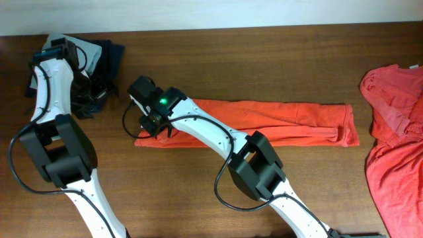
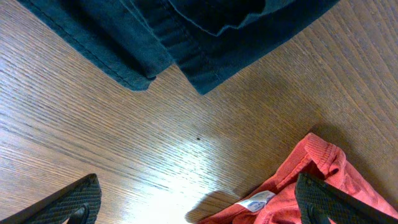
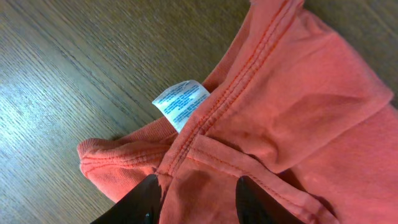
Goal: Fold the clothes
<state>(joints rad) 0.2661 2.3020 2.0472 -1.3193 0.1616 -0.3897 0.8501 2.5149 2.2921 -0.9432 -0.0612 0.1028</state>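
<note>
I am watching the wooden bench (image 1: 264,59) from above, and it is carrying everything in view. The biggest piece on it is an orange-red T-shirt (image 1: 277,122), which is lying folded into a long narrow strip across the middle. A second orange-red T-shirt (image 1: 396,132) is lying crumpled at the right edge, just beside the strip's right end and running out of view. At the far left corner a dark navy garment (image 1: 112,56) is sitting in a heap with a pale grey one (image 1: 51,43) showing behind it, well apart from both shirts.

My right arm is reaching over to the strip's left end. There the right fingers (image 1: 157,127) are standing partway apart with the shirt's seamed neck edge running between them. I cannot tell whether they are actually pinching the cloth or only straddling it.

My left fingers (image 1: 89,99) are hovering spread as wide as they go above bare wood, between the navy hem and the shirt's neck end, and they are holding nothing.

A small white label (image 3: 180,102) is poking out beside the neck seam.
</note>
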